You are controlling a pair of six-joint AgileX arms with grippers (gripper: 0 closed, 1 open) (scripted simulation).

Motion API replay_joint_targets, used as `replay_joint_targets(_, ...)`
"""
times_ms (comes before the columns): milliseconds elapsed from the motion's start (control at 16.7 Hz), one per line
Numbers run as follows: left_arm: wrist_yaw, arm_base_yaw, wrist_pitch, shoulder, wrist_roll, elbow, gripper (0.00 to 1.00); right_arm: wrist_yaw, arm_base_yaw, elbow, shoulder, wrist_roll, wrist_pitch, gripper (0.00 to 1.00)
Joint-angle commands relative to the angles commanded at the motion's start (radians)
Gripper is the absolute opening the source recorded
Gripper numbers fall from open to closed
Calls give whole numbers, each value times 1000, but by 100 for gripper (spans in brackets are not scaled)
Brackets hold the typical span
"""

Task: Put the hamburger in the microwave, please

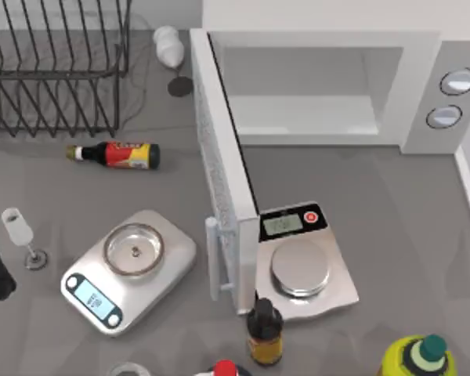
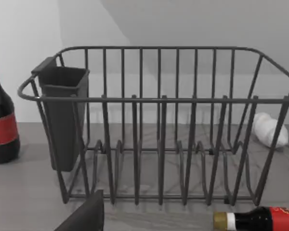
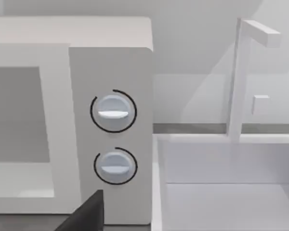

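Behind two smooth steel scales, the boxy white microwave (image 1: pixel 329 86) gapes; gripper states can't be told.

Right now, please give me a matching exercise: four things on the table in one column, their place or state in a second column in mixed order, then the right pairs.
Things:
1. microwave
2. sauce bottle with red label
3. wire dish rack
4. scale with red button

Places or states:
A. lying on its side, in front of the rack
B. back left corner of the table
C. beside the open door's outer end
D. door swung open, cavity bare

Pairs: 1-D, 2-A, 3-B, 4-C
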Motion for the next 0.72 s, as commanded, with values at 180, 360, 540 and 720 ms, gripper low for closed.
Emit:
replay_joint_targets(180, 0, 0, 0, 0, 0, 0, 100, 0, -1, 10, 13, -10, -12, 100)
replay_joint_targets(360, 0, 0, 0, 0, 0, 0, 100, 0, -3, 82, 109, -84, -98, 100)
replay_joint_targets(540, 0, 0, 0, 0, 0, 0, 100, -1, -7, 201, 304, -206, -245, 100)
replay_joint_targets(720, 0, 0, 0, 0, 0, 0, 100, -3, -13, 337, 577, -350, -428, 100)
